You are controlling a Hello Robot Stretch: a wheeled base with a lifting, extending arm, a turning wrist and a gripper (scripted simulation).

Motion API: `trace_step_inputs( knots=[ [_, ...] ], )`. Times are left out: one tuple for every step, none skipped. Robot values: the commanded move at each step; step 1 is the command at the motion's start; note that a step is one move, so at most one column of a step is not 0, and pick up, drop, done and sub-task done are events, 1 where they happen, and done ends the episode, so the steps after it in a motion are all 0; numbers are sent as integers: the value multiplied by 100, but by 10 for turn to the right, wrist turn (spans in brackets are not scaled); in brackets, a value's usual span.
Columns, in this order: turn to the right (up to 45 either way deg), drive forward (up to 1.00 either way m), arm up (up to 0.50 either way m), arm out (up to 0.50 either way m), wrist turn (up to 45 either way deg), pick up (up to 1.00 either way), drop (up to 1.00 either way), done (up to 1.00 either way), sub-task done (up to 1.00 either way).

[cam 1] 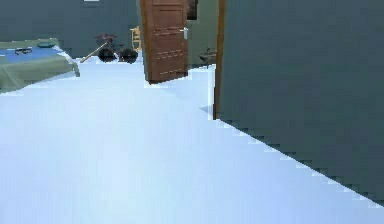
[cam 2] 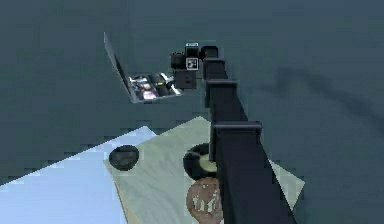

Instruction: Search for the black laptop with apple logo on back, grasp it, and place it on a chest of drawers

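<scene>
The arm (cam 2: 238,150) hides part of a dark round thing (cam 2: 197,160) and a brownish one (cam 2: 203,198) on the beige surface (cam 2: 160,180), which the bottom edge cuts off. The fingertips of the tool (cam 2: 166,86) are lost against the laptop (cam 2: 118,62). The forward view's left edge cuts the bed (cam 1: 30,68); the dark things (cam 1: 118,52) beyond it are too small to name.

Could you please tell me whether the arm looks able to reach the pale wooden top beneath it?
Probably yes: the arm stretches across the pale wooden top, with the laptop hanging at the tool. Dark round things take up part of it.
</scene>
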Motion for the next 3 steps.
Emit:
trace_step_inputs(
  knots=[
    [0, 0, -10, 0, 0, 0, 0, 0, 0],
    [0, 0, -32, 0, 0, 0, 0, 0, 0],
    [0, 0, 0, 0, 0, 0, 100, 0, 0]
  ],
)
